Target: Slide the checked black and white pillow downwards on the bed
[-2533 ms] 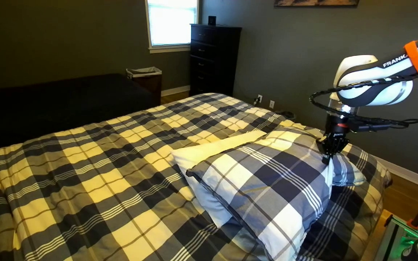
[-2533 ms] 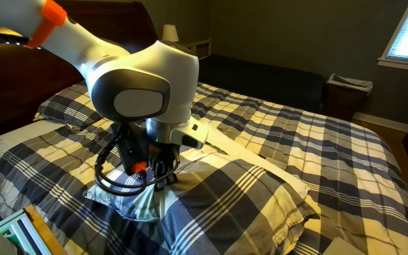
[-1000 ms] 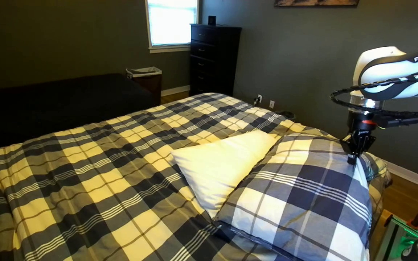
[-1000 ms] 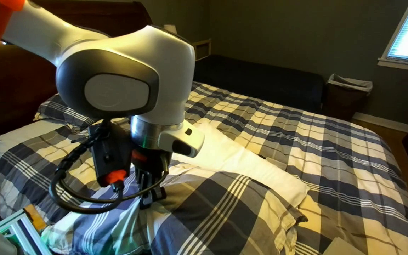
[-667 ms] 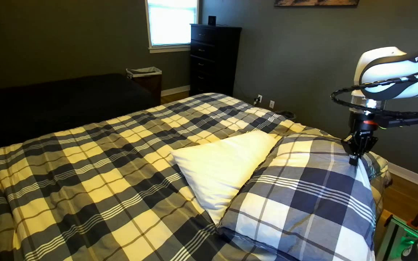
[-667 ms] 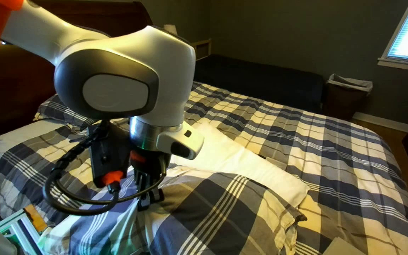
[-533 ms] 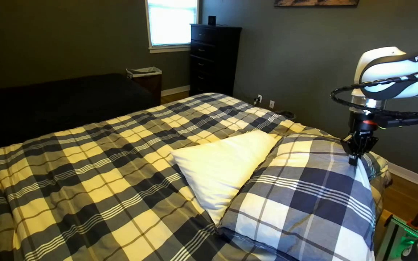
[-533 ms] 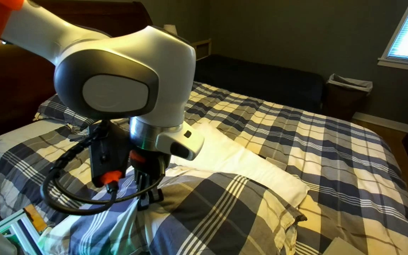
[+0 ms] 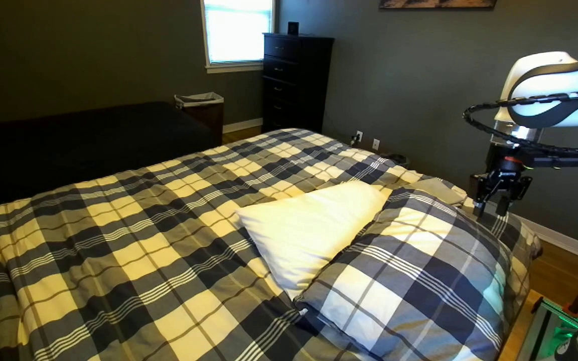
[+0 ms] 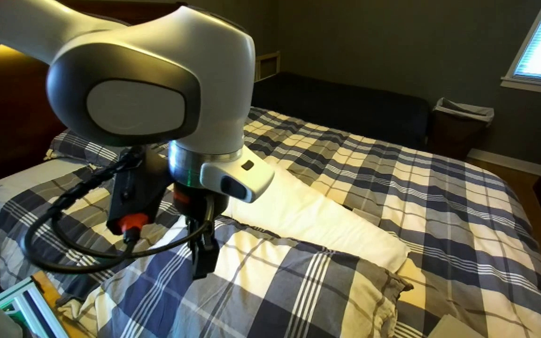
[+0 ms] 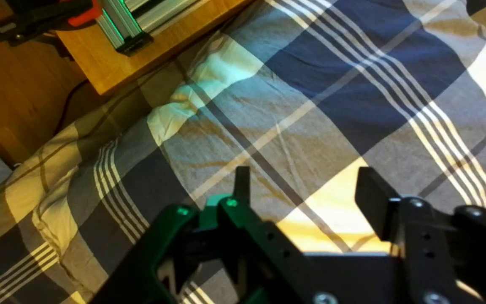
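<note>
The checked black and white pillow (image 9: pixel 404 276) lies puffed up on the bed (image 9: pixel 148 230) at the side near the robot's stand. In an exterior view the same pillow (image 10: pixel 270 291) runs out of the bottom of the picture. My gripper (image 9: pixel 490 208) hangs just above the pillow's far end. Its jaws stand apart, with nothing held between them. Seen from the wrist, the gripper (image 11: pixel 302 177) is over plaid fabric, and the pillow (image 11: pixel 310 97) spreads ahead of its fingers. Part of the pillow is hidden behind the arm in an exterior view.
A plain white pillow (image 9: pixel 314 235) lies against the checked pillow's edge, partly under it. A wooden stand with metal rails (image 11: pixel 141 46) borders the bed close to the pillow. Another plaid pillow (image 10: pixel 82 148) rests near the dark headboard (image 10: pixel 7 108). A cable loops (image 10: pixel 40 234) beside the wrist.
Earlier the gripper, shut on the pillow's fabric, dragged it towards the stand, baring more of the white pillow. Since then the jaws have opened, the fabric has dropped free and the arm has risen.
</note>
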Available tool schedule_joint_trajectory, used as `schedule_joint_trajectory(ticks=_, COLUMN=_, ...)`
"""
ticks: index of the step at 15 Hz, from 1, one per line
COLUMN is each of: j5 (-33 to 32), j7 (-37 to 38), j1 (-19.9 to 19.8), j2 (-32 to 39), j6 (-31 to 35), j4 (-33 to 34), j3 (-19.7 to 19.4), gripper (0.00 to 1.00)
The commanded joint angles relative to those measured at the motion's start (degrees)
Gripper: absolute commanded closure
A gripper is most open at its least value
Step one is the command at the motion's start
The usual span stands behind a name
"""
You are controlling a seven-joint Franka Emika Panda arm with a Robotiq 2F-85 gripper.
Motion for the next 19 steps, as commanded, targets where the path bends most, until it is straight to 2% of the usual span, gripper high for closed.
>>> schedule_joint_trajectory(ticks=1, j5=0.12, j7=1.11, j1=-0.33, j2=-3.76, j6=7.37, j4=-1.57, j3=0.60, gripper=0.01)
schedule_joint_trajectory(ticks=6, j5=-1.66, j7=-3.50, j1=1.13, j2=-4.35, j6=18.82, j4=-1.26, j3=1.78, gripper=0.00)
schedule_joint_trajectory(ticks=10, j5=-1.45, j7=-7.24, j1=2.91, j2=-3.27, j6=25.08, j4=-0.49, j3=2.43, gripper=0.00)
schedule_joint_trajectory(ticks=19, j5=-0.89, j7=-7.56, j1=3.10, j2=-3.06, j6=24.85, j4=0.34, j3=2.82, gripper=0.00)
